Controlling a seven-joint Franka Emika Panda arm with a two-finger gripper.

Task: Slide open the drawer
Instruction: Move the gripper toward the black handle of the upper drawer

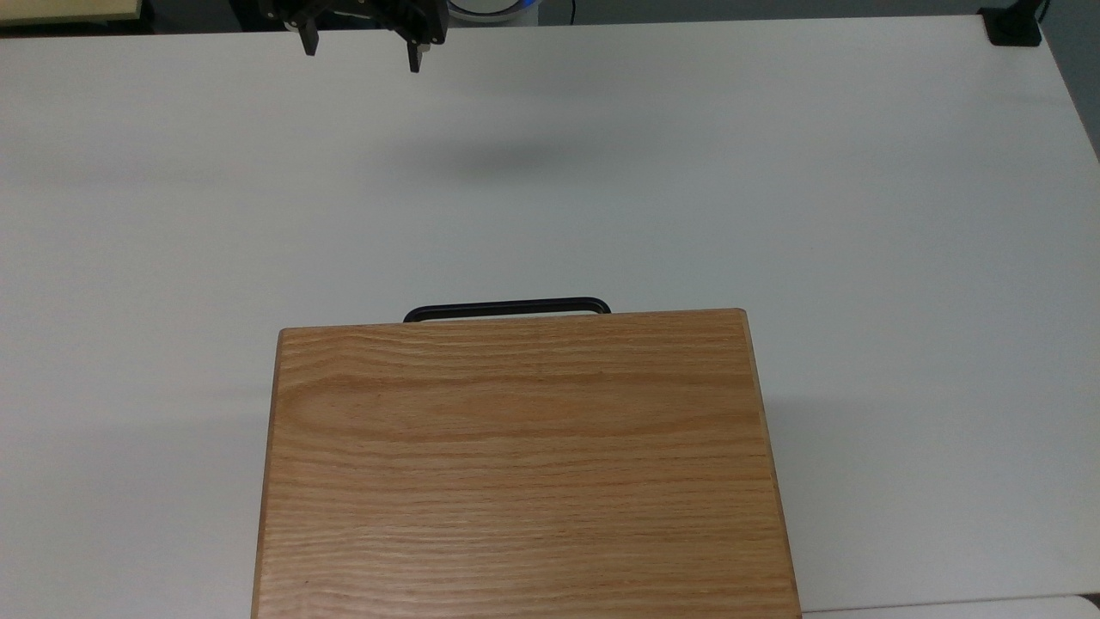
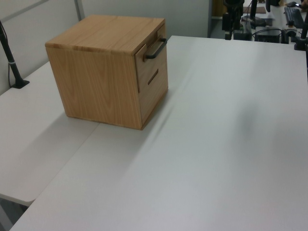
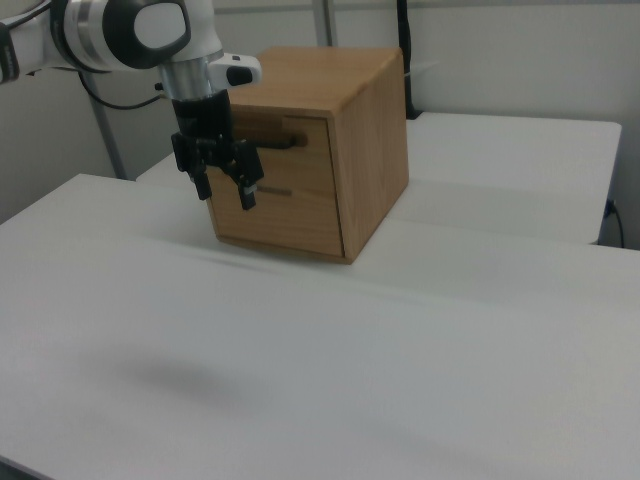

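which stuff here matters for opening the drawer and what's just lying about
For the job:
drawer
black bar handle
gripper, open, hanging above the table far from the handle

Just there:
oak cabinet
lower drawer front
white table
black post

Bright, even overhead light; soft shadows on the white table (image 1: 773, 172); slight blur

The gripper (image 3: 224, 188) hides part of the drawer (image 3: 290, 155) front.

Light oak drawer (image 2: 150, 61) with grained wood, black bar handle (image 1: 507, 308), white table (image 1: 773, 172), black fingers (image 3: 248, 198).
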